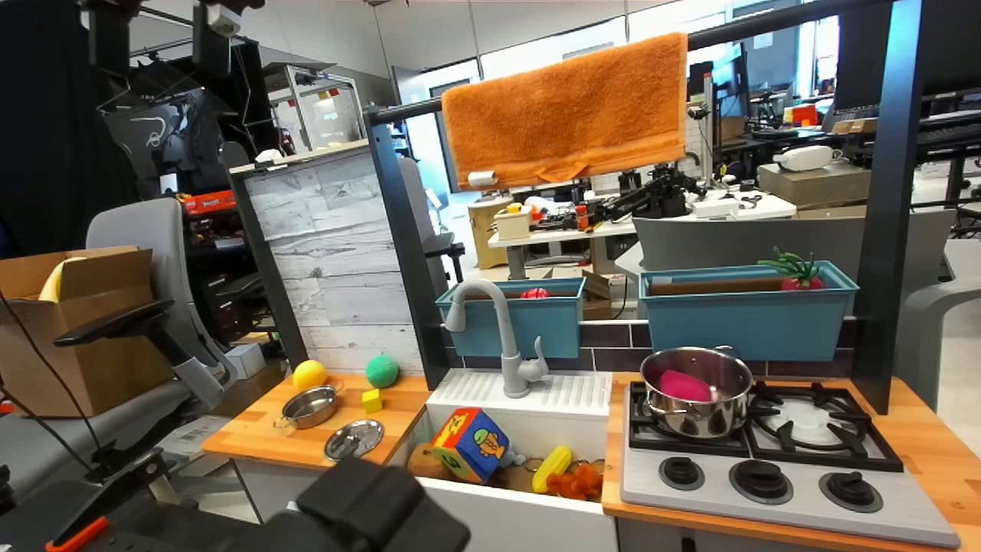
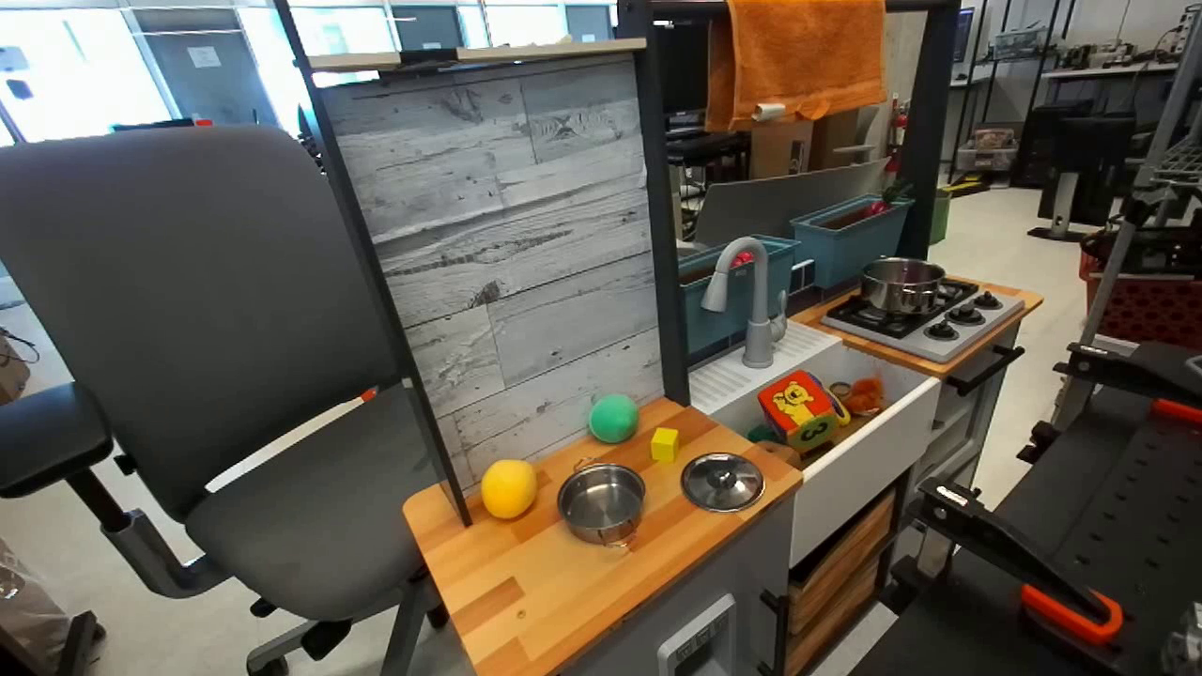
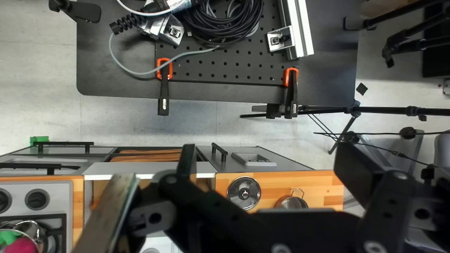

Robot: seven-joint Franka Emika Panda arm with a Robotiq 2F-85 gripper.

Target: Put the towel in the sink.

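The orange towel (image 1: 567, 115) hangs folded over the black rail above the counter; it also hangs there in an exterior view (image 2: 808, 61). A small white tag shows at its lower edge. The white sink (image 1: 563, 425) is below it, with a grey curved faucet (image 1: 506, 337); its front wall shows in an exterior view (image 2: 864, 460). My gripper (image 1: 159, 46) is high at the upper left, apart from the towel. In the wrist view the gripper (image 3: 270, 158) has its fingers wide apart with nothing between them, above the wooden counter. The towel is out of the wrist view.
The sink holds a colourful cube (image 1: 471, 445) and several toys. A pot (image 1: 696, 391) stands on the stovetop. A small pan (image 2: 601, 502), lid (image 2: 722, 482) and balls lie on the counter. Teal bins (image 1: 751, 314) stand behind. Black posts (image 2: 662, 207) and a grey wood panel (image 2: 516, 235) rise there.
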